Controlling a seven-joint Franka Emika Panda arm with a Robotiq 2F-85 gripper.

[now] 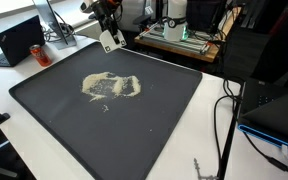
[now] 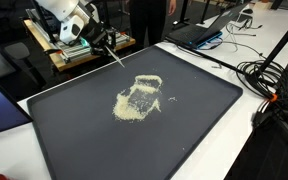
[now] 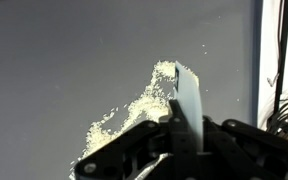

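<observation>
White scraper (image 3: 188,100), pinched in the closed hand (image 3: 184,138) (a thin flat blade), pale grains (image 3: 134,115) nearby on dark tray (image 3: 44,60)

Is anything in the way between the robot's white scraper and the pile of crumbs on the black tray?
Nothing visible is. The gripper is shut on the white scraper near an edge of the black tray, and only bare tray surface lies between it and the crumb pile.

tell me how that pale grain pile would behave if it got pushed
Probably loose: the grain pile shows scattered specks, so it should spread, not slide whole. Likely light; stray grains lie apart on the dark tray.
</observation>
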